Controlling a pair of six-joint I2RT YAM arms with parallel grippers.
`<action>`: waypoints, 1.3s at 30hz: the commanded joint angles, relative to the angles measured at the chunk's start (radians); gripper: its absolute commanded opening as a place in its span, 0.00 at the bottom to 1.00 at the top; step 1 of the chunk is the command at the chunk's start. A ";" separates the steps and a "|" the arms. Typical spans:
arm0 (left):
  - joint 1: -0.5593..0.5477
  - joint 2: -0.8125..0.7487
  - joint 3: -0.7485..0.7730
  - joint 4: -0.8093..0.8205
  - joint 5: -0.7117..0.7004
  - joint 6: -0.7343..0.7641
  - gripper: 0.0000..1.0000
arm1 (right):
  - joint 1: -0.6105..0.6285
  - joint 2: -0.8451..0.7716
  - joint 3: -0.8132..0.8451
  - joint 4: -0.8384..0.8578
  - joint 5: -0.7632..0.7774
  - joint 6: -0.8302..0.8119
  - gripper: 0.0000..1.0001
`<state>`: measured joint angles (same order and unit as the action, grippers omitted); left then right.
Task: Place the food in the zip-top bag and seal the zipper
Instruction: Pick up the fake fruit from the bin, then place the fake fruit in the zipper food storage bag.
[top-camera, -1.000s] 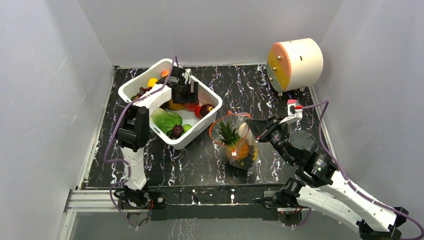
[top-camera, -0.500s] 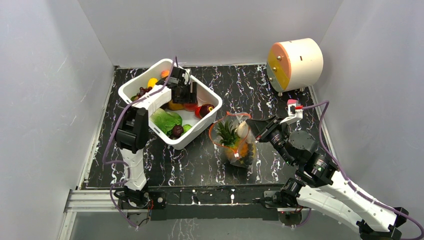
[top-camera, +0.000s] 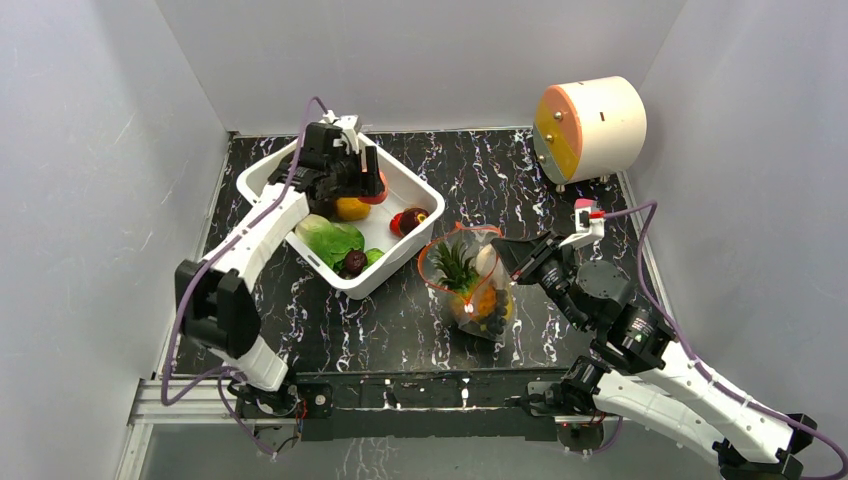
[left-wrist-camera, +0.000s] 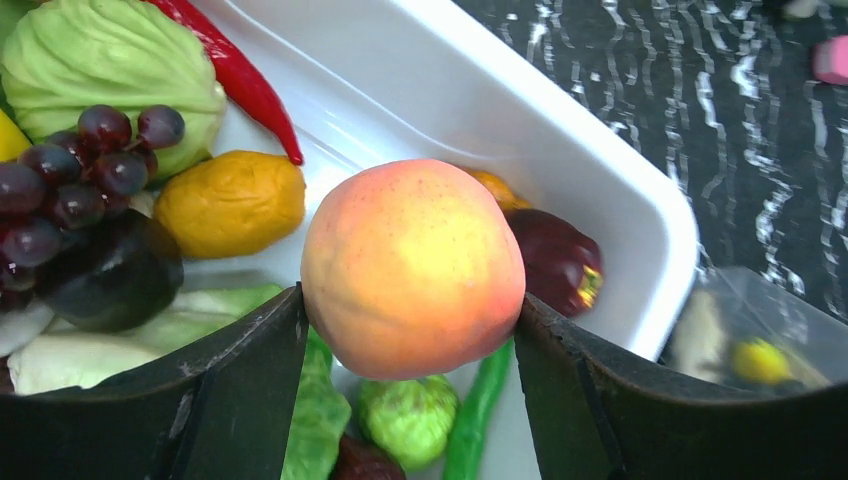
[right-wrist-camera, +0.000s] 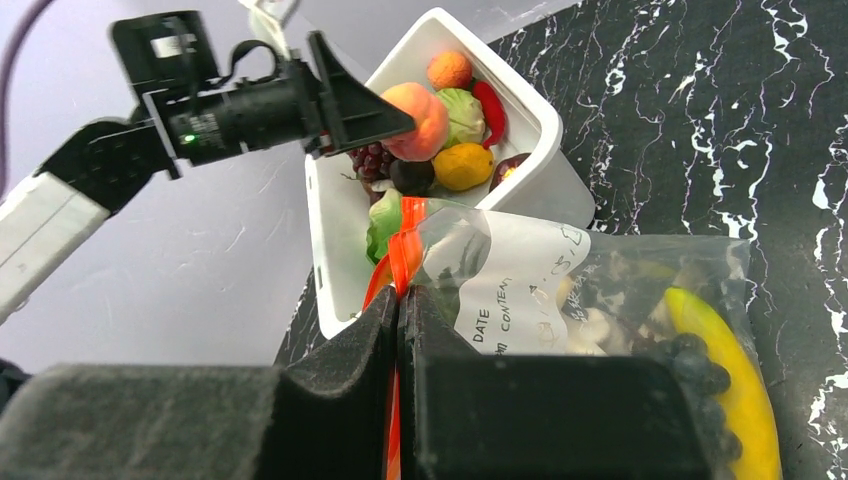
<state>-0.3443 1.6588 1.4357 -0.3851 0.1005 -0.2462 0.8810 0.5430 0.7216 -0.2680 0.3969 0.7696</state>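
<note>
Loading step: a peach is clamped in the L claw over the tub, far left, while the part-filled zip-top bag is held open above the tabletop by the R claw pinched on its zipper, so next the peach must be carried right & dropped in.

We see a black tabletop veined with white like marble, boxed in by plain pale grey walls on the left, far and right. A cream drum with an orange face sits in the far right corner. A metal rail runs along the near edge. The light is soft and even.
</note>
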 joint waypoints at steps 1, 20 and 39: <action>-0.003 -0.149 -0.050 -0.044 0.118 -0.025 0.44 | -0.001 0.004 0.020 0.090 0.004 0.023 0.00; -0.230 -0.551 -0.336 0.187 0.701 -0.183 0.40 | -0.001 0.087 0.060 0.095 0.023 0.072 0.00; -0.429 -0.414 -0.356 0.193 0.439 -0.084 0.40 | -0.001 0.079 0.036 0.114 -0.002 0.099 0.00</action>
<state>-0.7517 1.2179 1.0843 -0.2119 0.6106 -0.3737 0.8810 0.6422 0.7219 -0.2813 0.3969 0.8413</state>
